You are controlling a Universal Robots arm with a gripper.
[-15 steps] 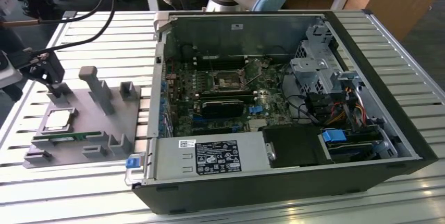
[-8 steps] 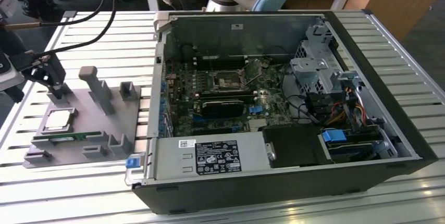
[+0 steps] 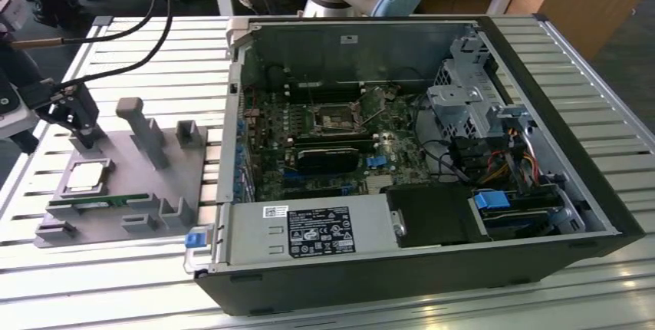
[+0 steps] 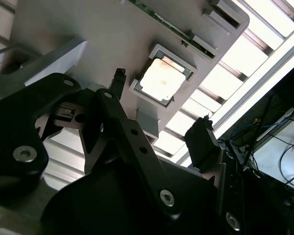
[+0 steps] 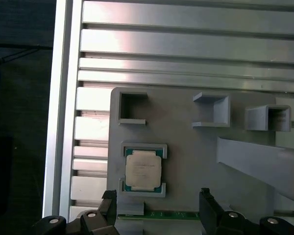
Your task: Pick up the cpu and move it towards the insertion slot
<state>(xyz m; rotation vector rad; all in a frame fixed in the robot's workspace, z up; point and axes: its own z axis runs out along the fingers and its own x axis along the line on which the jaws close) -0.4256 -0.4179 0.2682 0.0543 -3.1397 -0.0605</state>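
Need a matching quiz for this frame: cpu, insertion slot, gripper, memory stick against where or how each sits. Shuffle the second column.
1. cpu
2. insertion slot
3. gripper
4. memory stick

A. inside the computer case
B. open, holding nothing, above the grey fixture
C. seated in a square holder on the fixture
D. green, lying in a groove beside the cpu's holder

Pairs: 1-C, 2-A, 3-B, 4-D

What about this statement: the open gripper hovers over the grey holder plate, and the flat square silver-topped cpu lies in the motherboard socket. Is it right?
No. The first wrist view shows the flat square silver-topped cpu lying in its nest on the grey holder plate, near the open gripper.
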